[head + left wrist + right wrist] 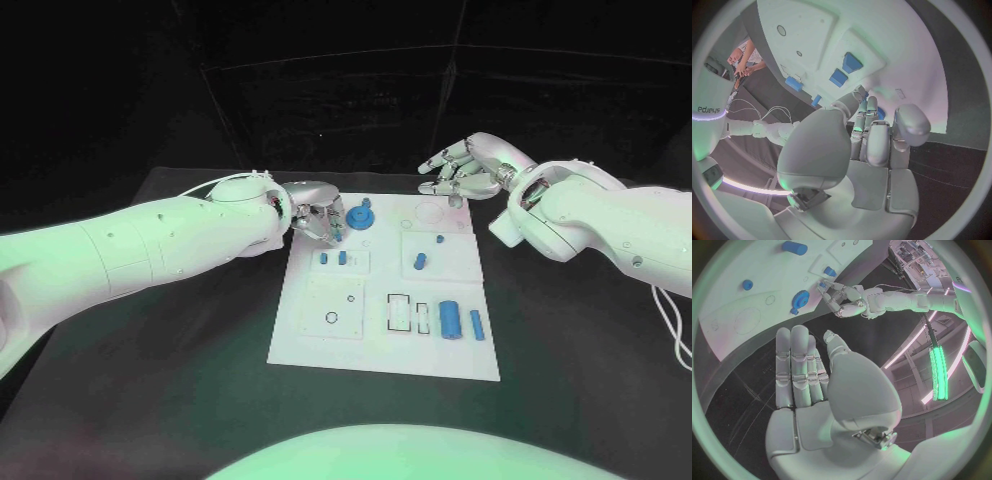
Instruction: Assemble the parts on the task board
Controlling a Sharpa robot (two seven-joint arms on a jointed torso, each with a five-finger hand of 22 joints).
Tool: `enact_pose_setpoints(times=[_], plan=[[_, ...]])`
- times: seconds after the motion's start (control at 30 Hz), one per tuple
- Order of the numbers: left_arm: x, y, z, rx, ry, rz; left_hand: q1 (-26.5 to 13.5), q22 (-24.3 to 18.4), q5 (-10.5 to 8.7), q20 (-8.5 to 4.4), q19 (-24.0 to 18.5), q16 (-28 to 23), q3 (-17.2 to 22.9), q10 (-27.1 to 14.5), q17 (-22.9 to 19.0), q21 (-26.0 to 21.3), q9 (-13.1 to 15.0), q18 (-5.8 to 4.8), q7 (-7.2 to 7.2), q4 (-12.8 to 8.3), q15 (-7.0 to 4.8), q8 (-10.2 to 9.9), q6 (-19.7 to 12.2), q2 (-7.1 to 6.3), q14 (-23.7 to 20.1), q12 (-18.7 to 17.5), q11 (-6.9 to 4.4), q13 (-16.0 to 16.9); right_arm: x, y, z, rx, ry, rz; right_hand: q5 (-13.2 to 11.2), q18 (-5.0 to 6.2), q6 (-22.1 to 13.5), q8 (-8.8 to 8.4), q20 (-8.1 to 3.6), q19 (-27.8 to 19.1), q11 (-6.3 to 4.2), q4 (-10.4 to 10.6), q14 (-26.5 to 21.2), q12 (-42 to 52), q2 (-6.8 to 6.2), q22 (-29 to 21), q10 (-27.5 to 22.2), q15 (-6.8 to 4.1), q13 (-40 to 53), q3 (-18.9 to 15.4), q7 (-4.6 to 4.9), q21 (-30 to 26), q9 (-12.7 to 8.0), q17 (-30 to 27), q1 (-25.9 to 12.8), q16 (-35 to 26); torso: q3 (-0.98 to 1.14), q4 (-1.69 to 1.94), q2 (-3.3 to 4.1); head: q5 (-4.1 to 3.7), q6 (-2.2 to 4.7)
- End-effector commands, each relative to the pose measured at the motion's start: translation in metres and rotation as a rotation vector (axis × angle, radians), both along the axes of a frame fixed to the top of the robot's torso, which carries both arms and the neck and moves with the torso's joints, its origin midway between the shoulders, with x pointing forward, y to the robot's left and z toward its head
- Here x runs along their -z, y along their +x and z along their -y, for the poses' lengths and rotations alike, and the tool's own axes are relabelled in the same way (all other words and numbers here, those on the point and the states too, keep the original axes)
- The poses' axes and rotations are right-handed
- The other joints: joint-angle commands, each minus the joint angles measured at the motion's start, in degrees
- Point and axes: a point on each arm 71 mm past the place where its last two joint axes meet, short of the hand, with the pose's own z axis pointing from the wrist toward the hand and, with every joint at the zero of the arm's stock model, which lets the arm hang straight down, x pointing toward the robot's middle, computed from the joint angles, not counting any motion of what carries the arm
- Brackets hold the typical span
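That round blue plastic gear-like part (361, 217) by the white task board (332, 345)'s far edge looks light, rigid and slick, so I'd pinch its rim; left hand (315, 222) fingers hover curled beside it holding a small blue part, right hand (464, 166) fingers straight, together, empty.

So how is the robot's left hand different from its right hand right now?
The silver left hand sits over the far left corner of the white task board, close to the round blue gear-like part; the silver right hand hangs past the board's far edge, over the black table. The left hand's fingers curl in; the right hand's are straighter. The left seems to hold a small blue part, the right nothing.
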Motion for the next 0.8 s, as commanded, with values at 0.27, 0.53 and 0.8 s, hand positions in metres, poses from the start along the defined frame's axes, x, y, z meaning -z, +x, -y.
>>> enact_pose_setpoints(times=[0.27, 0.53, 0.8], plan=[[0.0039, -0.0003, -0.0009, -0.007, 0.025, -0.036, -1.8, 0.3, -0.04, 0.17, 0.2, 0.1, 0.7, -1.0, -0.5, 0.3, -0.8, -0.65, 0.94, 0.0, 0.38, -3.0, -3.4, -1.33, 1.0, -2.2, 0.92, -0.1, -0.0019, -0.0001, -0.0010, -0.003, 0.007, 0.008, 0.3, 0.28, -0.5, 0.20, -0.01, 0.4, 0.13, 0.5, -0.1, -0.5, -0.34, -0.2, -0.1, 0.13, -0.4, -0.1, 0.03, -0.5, 0.0, -0.1, 0.4, -0.5, -0.02, 0.04, -0.01, -0.06, 0.01], [0.0028, 0.0002, -0.0023, -0.015, 0.014, -0.024, -2.5, 0.2, -0.06, 0.45, 0.2, 0.0, 0.5, -2.0, -1.0, 0.2, -0.8, -0.63, 1.28, 0.0, 0.68, -4.2, -4.6, -2.22, 0.9, -3.4, 1.34, -0.2, -0.0015, 0.0001, -0.0004, -0.001, 0.004, 0.004, 0.3, 0.28, -0.6, 0.19, 0.03, 0.6, 0.22, 0.7, 0.3, -1.6, -0.42, -0.5, -0.6, 0.18, -1.6, 0.0, 0.10, -1.0, 0.0, 0.0, 0.5, -1.2, -0.02, 0.08, 0.00, -0.07, 0.08], [0.0000, 0.0003, -0.0073, -0.035, -0.023, -0.004, -2.9, 0.0, -0.07, 0.81, 0.0, -0.1, 0.1, -3.7, -1.6, -0.2, -0.9, -0.57, 1.77, 0.0, 1.11, -5.3, -6.6, -2.94, 0.7, -4.7, 1.87, -0.2, 0.0000, 0.0022, 0.0043, 0.009, -0.026, 0.001, -0.1, 0.28, -0.4, 0.40, 0.06, 1.8, 0.58, 1.3, 2.0, -6.9, -0.77, -0.6, -1.7, 0.31, -6.9, 0.7, 0.37, -1.2, 0.0, 2.0, 1.2, -0.5, -0.04, 0.11, -0.04, -0.08, 0.19]])
